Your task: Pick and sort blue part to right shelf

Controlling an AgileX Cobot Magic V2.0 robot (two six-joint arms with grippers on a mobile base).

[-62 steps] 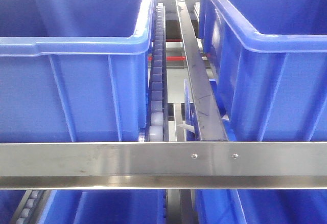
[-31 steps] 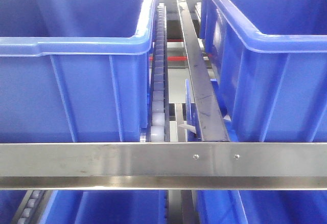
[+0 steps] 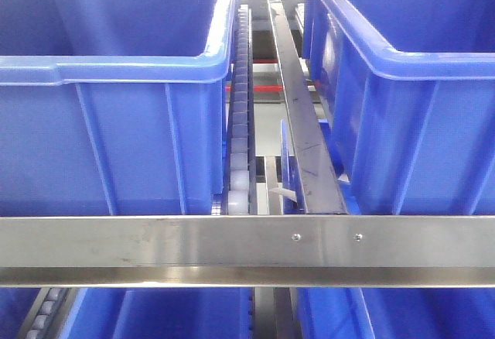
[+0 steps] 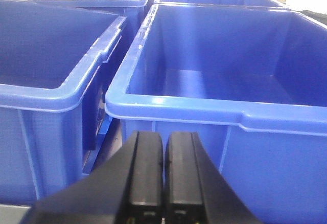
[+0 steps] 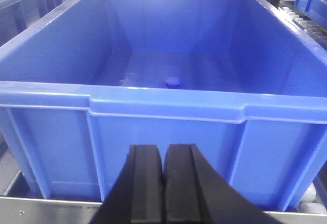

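Resting blue part (image 5: 173, 82) inside bin (image 5: 163, 106)

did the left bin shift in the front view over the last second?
Barely. Its rim corner sits very slightly right of where it was against the steel crossbar; the whole view shifted alike.

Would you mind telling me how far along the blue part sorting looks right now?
Nothing is in hand: the left claw and right claw are both shut with nothing between them. One small blue part lies on the floor of the blue bin before the right claw. Whether that counts as sorted or awaiting pickup, the views cannot settle.
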